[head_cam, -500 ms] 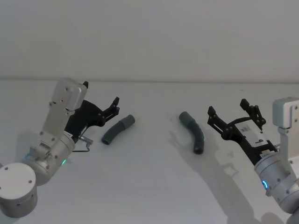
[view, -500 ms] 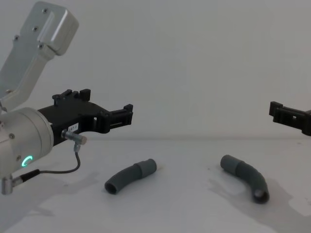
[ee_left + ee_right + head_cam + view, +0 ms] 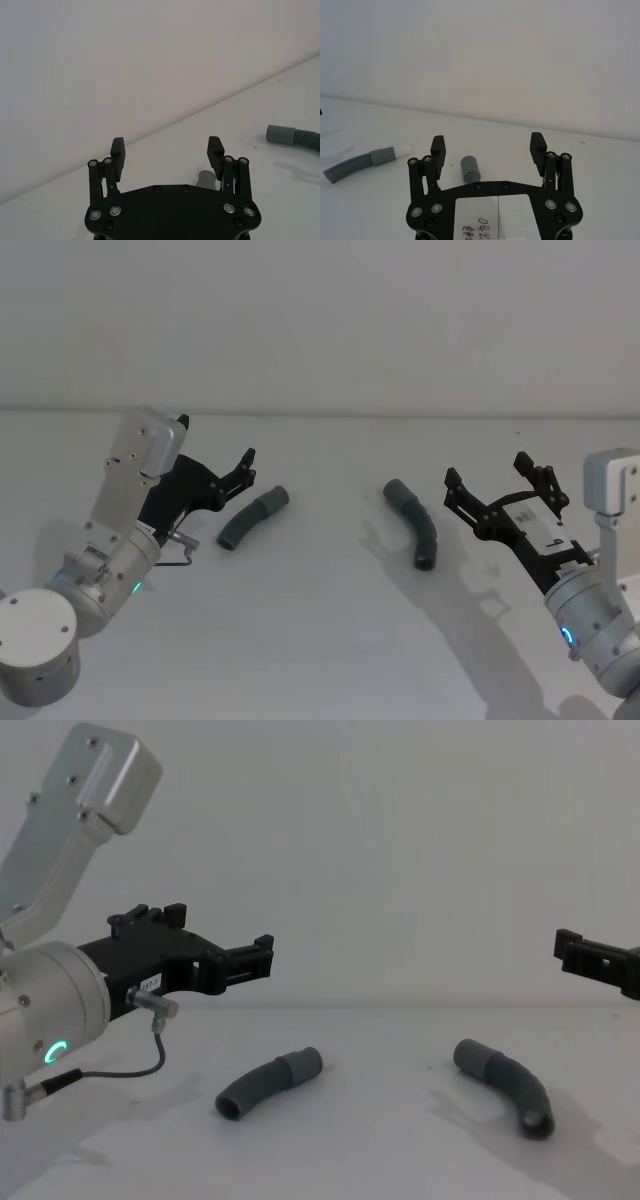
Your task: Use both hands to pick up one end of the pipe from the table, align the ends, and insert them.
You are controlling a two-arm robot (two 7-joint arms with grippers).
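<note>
Two curved dark grey pipe pieces lie apart on the white table point(image 3: 320, 640). The left piece point(image 3: 252, 517) point(image 3: 268, 1083) rests just right of and below my left gripper point(image 3: 215, 443) point(image 3: 220, 935) point(image 3: 166, 147), which hovers open with nothing between its fingers. In the right wrist view this piece point(image 3: 365, 162) shows a ribbed body, a collar and a pale whitish tip point(image 3: 402, 149). The right piece point(image 3: 413, 523) point(image 3: 505, 1085) lies left of my right gripper point(image 3: 487, 470) point(image 3: 487, 142), also open and holding nothing. Its collar end points to the back left.
A plain pale wall rises behind the table's far edge. A thin grey cable point(image 3: 140, 1065) loops under the left wrist. About a hand's width of bare white surface separates the two pieces.
</note>
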